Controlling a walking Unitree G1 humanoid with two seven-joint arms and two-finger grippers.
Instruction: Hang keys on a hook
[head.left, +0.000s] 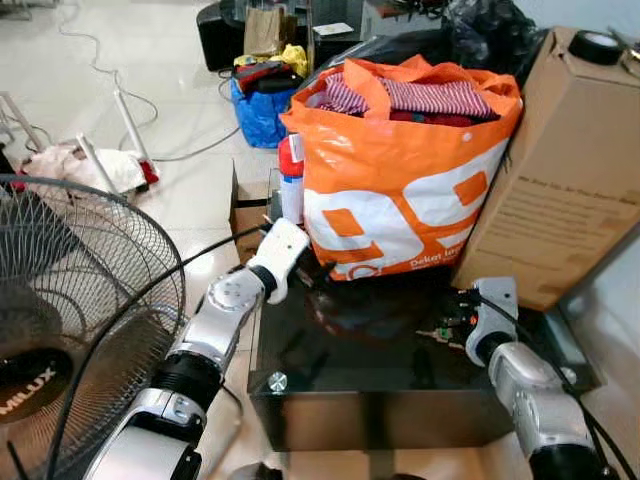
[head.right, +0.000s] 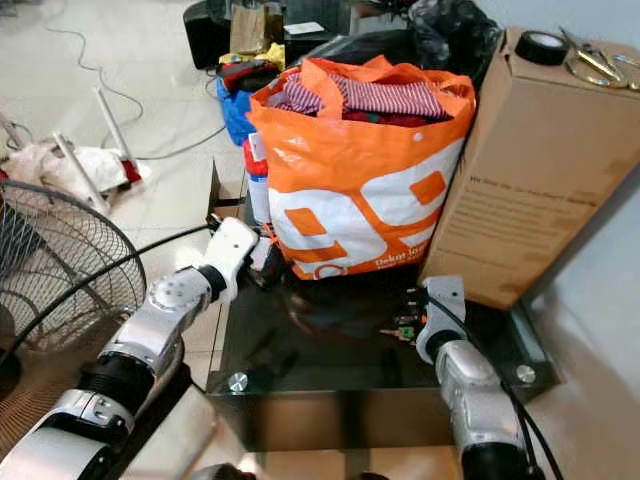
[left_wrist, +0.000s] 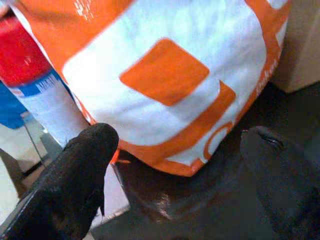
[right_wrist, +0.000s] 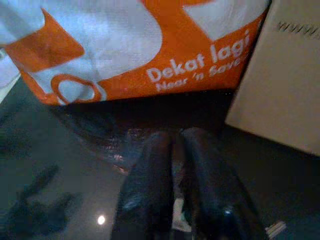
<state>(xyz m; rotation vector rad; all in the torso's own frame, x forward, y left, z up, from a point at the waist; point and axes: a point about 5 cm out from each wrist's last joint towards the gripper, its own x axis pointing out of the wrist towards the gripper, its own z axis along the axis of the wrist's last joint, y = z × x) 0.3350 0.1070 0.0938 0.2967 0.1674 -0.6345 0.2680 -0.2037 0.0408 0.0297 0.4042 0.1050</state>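
A small bunch of keys (head.left: 433, 333) lies on the black glass table (head.left: 360, 370), right of centre, in front of the orange and white shopping bag (head.left: 400, 200). My right gripper (head.left: 453, 320) is above the keys; its two black fingers (right_wrist: 200, 175) are pressed together, with a pale bit of the keys showing between them. My left gripper (left_wrist: 177, 145) is open at the bag's lower left corner, beside a red and white spray can (left_wrist: 35, 85).
A tall cardboard box (head.left: 570, 170) leans at the table's right, close behind my right wrist. A standing fan (head.left: 70, 310) is at the left, next to my left arm. Bags, cables and clutter lie on the tiled floor beyond.
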